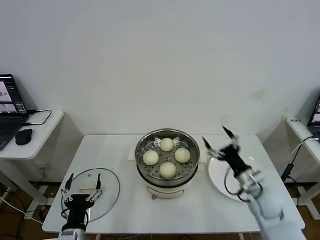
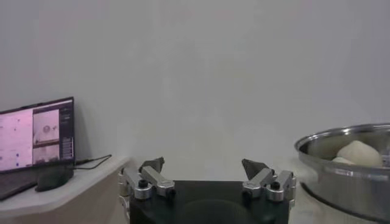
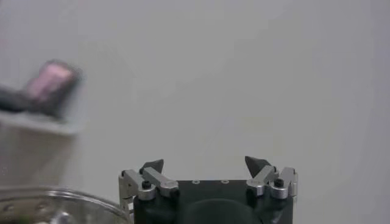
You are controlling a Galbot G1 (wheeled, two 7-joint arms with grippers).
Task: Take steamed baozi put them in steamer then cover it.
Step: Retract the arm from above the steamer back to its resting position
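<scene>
- The four small round cream-white steamed baozi [image 1: 167, 157] sit together on the perforated tray inside the round shiny steel steamer [image 1: 142, 144], at the lower centre of the head view. None is left on the flat white plate [image 1: 215, 172] just right of the pot, so the loading step looks finished.
- The steamer stands on its cream-white electric base in the middle of the white bench [image 1: 115, 147], open at the top, not yet covered.
- The round clear glass cover [image 1: 109, 192] with metal rim lies flat on the bench at the lower left of the head view, well apart from the pot. Its cream-white oblong handle [image 1: 87, 189] runs roughly left to right across the frame.
- The left gripper [image 1: 81, 185] hovers right above that handle, jaws spread wide, holding nothing; its two fingers stand on either side of the handle's ends. This arm is clearly the nearer one for the lid.
- From that gripper the steamer lies to the right and a little farther up the frame; in the left wrist view its rim shows at the right edge.
- The right gripper [image 1: 218, 140] hangs above the plate beside the pot, tilted, jaws wide and empty.
- At the far left a laptop [image 1: 10, 110] and a black mouse [image 1: 23, 136] rest on a side table.
</scene>
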